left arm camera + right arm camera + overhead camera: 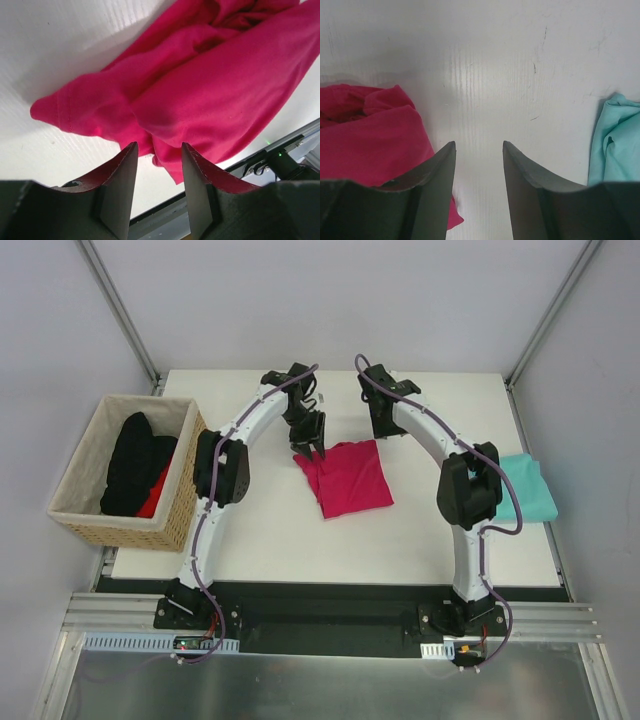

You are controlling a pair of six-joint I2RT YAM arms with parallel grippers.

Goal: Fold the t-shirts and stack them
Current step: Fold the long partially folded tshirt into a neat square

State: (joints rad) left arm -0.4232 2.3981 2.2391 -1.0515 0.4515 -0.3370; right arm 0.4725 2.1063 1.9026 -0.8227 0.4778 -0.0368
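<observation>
White table: pink t-shirt folded at centre, teal t-shirt at right edge, well apart.

Finding the middle t-shirt lying at the centre of the table, with the other t-shirt well apart at three o'clock, lying at the table's right edge partly beneath the right arm. Finding the basket standing beside the left edge at nine o'clock, holding a heap of clothes. Seeing the left gripper hanging over the middle t-shirt's eleven o'clock corner, the right gripper hanging just beyond its one o'clock corner.
</observation>
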